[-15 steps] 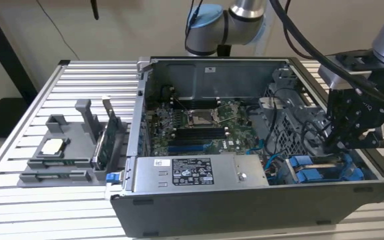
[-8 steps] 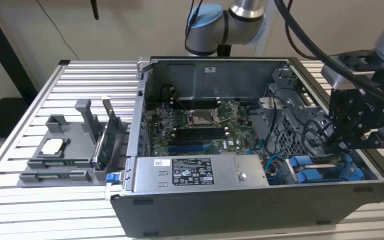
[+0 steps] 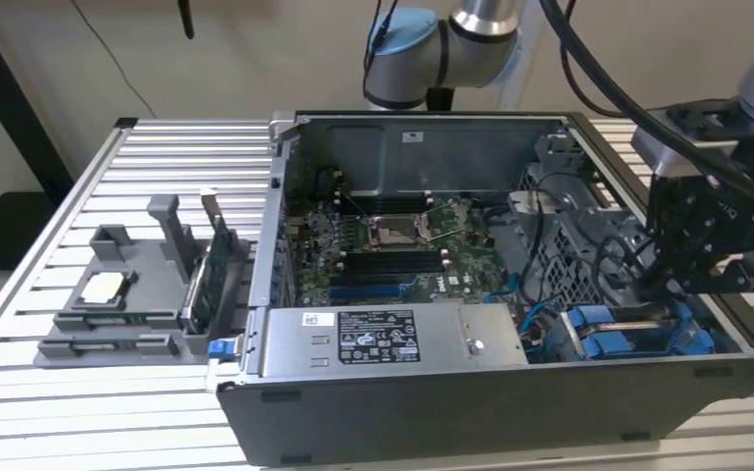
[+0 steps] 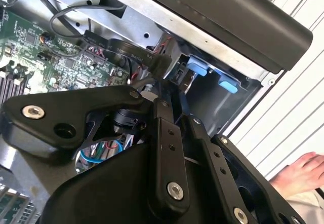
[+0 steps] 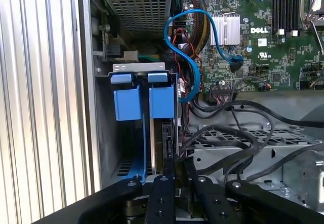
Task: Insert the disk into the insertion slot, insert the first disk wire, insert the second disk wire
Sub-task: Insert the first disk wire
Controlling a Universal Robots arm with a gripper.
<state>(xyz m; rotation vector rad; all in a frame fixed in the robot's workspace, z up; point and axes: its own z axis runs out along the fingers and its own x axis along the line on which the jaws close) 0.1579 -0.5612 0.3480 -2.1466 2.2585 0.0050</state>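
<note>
Exterior view: insertion slot [image 3: 626, 334] at 7 o'clock, just beside gripper [image 3: 678, 287]. First wrist view: jaws narrow, seemingly pinching disk [image 5: 168, 140] wire's connector.

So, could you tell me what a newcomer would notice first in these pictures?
The open computer case dominates the slatted table, its green motherboard exposed in the middle. At the exterior view's right, the black gripper reaches down at the insertion slot with its bright blue rails. In the second wrist view, a person's hand shows beside the case.
</note>
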